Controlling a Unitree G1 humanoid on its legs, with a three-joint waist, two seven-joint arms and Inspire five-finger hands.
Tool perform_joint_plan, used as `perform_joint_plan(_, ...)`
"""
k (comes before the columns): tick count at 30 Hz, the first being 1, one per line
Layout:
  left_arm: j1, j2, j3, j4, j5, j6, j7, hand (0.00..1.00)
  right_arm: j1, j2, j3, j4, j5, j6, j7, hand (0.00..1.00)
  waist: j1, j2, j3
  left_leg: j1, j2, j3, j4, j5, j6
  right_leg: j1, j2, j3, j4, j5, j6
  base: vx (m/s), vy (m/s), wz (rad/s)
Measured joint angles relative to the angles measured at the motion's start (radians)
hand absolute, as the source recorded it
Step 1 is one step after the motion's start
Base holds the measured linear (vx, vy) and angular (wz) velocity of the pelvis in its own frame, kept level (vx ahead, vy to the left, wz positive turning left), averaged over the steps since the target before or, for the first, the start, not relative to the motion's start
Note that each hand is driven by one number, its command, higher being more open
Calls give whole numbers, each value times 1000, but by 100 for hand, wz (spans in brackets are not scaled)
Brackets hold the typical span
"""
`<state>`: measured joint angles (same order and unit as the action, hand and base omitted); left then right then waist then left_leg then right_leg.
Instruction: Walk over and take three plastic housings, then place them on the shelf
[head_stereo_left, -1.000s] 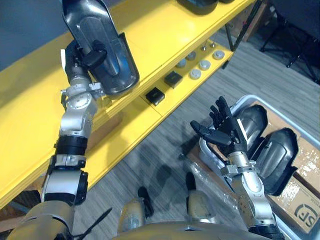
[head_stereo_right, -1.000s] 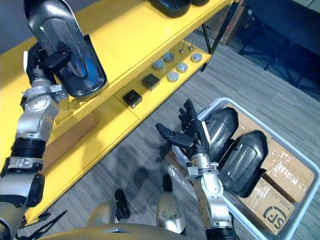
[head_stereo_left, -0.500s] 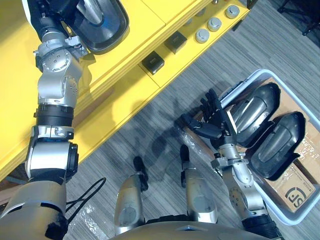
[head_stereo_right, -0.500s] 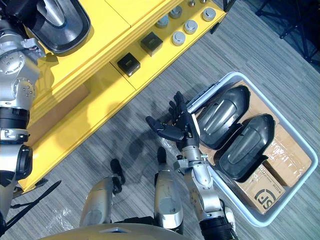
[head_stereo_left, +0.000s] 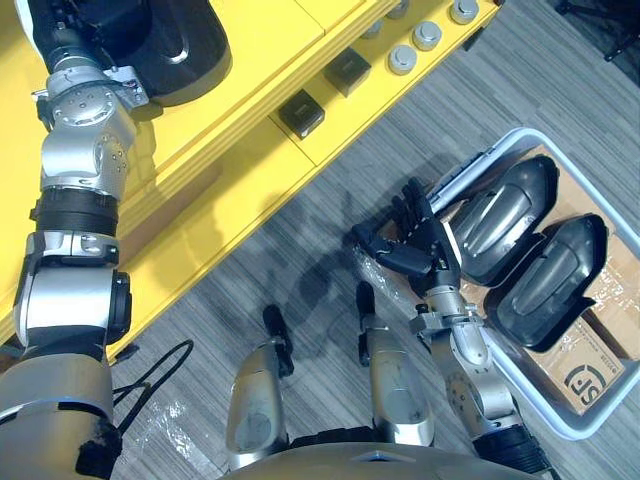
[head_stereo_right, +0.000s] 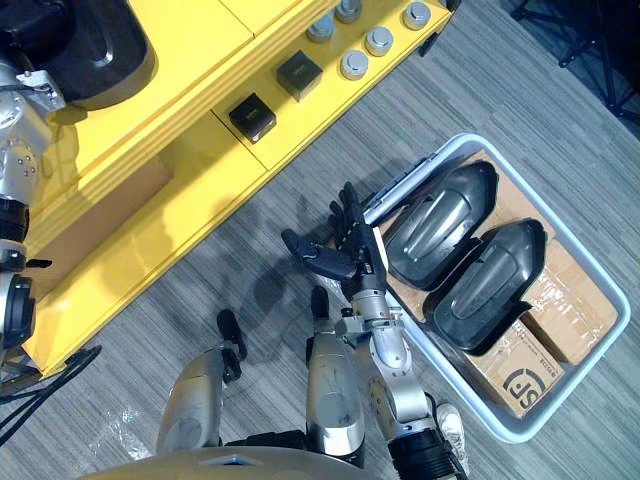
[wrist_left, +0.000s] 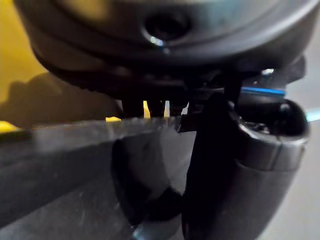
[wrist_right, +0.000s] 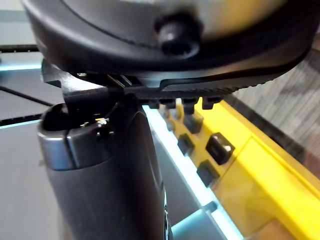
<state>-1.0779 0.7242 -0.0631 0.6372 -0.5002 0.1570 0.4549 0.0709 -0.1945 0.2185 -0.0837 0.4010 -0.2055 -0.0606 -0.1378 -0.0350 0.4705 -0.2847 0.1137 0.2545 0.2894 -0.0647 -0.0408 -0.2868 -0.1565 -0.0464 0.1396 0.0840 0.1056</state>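
Note:
A dark glossy plastic housing (head_stereo_left: 165, 45) lies over the top board of the yellow shelf (head_stereo_left: 270, 40). My left hand (head_stereo_left: 60, 28) is raised at its near end, opening to let go of it. In the left wrist view the thumb (wrist_left: 220, 165) stands off the housing's smooth face (wrist_left: 65, 170). Two more dark housings (head_stereo_left: 497, 215) (head_stereo_left: 552, 280) lie side by side in a pale grey bin (head_stereo_left: 560, 425) on the floor to my right. My right hand (head_stereo_left: 415, 248) hovers open and empty just left of the bin's near corner, fingers straight.
The shelf's lower board carries two small black boxes (head_stereo_left: 301, 112) (head_stereo_left: 347, 72) and several round silver parts (head_stereo_left: 403, 58). Brown cardboard boxes (head_stereo_left: 592, 378) lie under the housings in the bin. Grey plank floor (head_stereo_left: 280, 250) separates shelf and bin.
The whole picture has shifted as the camera tipped down. My left arm has carried the housing further over the shelf top. The right hand stays open beside the bin.

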Motion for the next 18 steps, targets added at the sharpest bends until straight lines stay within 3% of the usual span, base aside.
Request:
perform_joint_plan(5,-19,0,0,42,-12,14,28,100,4,-1,22,2,3,-5,-15,100,-1,0,0,16,-2,0,-16,8,-2,11,-1,-2,-1,0,0,0,0,0)
perform_joint_plan(11,-21,0,1,70,-85,-43,104,100,27,-6,26,2,8,-6,-19,100,-2,0,0,20,2,0,-21,12,-5,12,0,-2,-1,0,0,0,0,0)
perform_joint_plan(18,-12,-19,1,80,-121,-42,169,100,37,-5,30,0,8,-8,-19,100,-3,0,0,64,1,6,-42,15,-6,53,-1,-3,-20,1,0,0,0,0)
